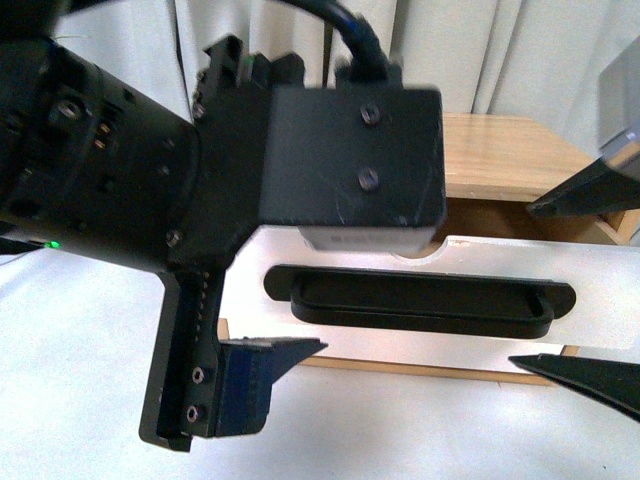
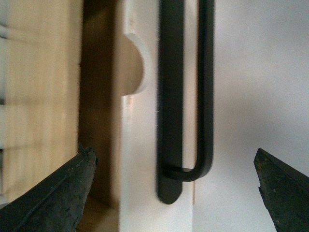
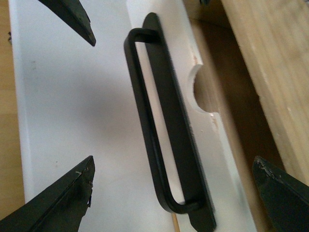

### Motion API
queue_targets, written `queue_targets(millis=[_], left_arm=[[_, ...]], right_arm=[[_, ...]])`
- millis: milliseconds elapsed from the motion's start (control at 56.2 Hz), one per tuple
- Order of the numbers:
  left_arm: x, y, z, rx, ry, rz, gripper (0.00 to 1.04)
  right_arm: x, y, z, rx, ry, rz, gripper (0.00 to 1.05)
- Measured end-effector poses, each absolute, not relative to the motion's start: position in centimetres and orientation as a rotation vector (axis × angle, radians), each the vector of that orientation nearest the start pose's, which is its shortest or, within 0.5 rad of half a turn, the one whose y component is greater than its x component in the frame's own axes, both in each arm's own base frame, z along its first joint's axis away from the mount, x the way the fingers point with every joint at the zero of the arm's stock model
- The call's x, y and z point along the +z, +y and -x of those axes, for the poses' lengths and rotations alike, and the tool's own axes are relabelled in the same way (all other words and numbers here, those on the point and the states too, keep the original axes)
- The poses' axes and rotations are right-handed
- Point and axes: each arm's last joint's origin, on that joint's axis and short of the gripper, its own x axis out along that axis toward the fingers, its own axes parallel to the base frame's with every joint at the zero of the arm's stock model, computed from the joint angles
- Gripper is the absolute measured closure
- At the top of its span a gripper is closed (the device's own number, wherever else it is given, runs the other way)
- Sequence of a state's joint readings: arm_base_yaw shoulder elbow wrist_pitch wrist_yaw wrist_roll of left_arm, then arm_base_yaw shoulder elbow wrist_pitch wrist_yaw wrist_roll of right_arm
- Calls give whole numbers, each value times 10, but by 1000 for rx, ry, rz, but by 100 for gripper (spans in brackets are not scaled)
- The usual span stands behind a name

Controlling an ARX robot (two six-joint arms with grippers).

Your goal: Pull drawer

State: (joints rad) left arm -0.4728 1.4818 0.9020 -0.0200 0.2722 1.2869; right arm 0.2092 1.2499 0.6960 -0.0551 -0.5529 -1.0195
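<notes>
The drawer (image 1: 400, 347) has a white front, a long black bar handle (image 1: 420, 300) and a half-round notch (image 1: 425, 252) in its top edge. A dark gap separates the front from the wooden cabinet. My left gripper (image 2: 174, 159) is open, its fingers on either side of one end of the handle (image 2: 205, 96) without touching it. One left finger (image 1: 262, 380) shows below the handle's left end. My right gripper (image 3: 174, 164) is open around the other end of the handle (image 3: 164, 130), also clear of it. The drawer front (image 2: 140, 145) (image 3: 210, 145) shows in both wrist views.
The light wooden cabinet top (image 1: 500, 150) lies behind the drawer, with pale curtains (image 1: 520, 50) beyond it. A white surface (image 1: 100, 400) spreads in front of the cabinet. My left arm's black wrist housing (image 1: 360, 160) blocks much of the front view.
</notes>
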Motion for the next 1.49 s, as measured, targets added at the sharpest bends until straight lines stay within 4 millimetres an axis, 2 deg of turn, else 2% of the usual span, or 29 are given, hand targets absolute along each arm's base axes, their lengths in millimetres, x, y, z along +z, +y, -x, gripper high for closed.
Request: queue_targets(millis=[160, 285, 462, 640, 800, 925, 1174, 1263, 1352, 1405, 1494], left_arm=[[238, -132, -266, -920, -17, -1131, 6], [245, -108, -253, -771, -74, -996, 6], [244, -64, -218, -485, -64, -696, 6], [231, -30, -176, -339, -25, -408, 6], [218, -14, -152, -308, 39, -253, 6], [206, 1, -139, -209, 91, -107, 6], [204, 3, -136, -180, 93, -56, 7], [200, 1, -134, -37, 17, -36, 22], [195, 0, -131, -3, 6, -21, 36], [191, 0, -127, 1, 0, -16, 52], [185, 0, -123, 2, 2, -13, 74]], right_arm=[[235, 50, -236, 863, 95, 792, 9], [243, 32, -221, 708, 7, 728, 9], [238, 12, -186, 427, -67, 552, 9], [237, -8, -159, 246, -108, 396, 9], [229, -13, -141, 147, -134, 307, 9], [212, -14, -129, 98, -109, 223, 9], [212, -15, -128, 83, -108, 179, 9], [207, -14, -126, 10, -21, 88, 22], [201, -12, -124, -15, 6, 41, 38], [197, -3, -121, -19, 0, 25, 54], [191, 0, -118, 3, -1, 18, 74]])
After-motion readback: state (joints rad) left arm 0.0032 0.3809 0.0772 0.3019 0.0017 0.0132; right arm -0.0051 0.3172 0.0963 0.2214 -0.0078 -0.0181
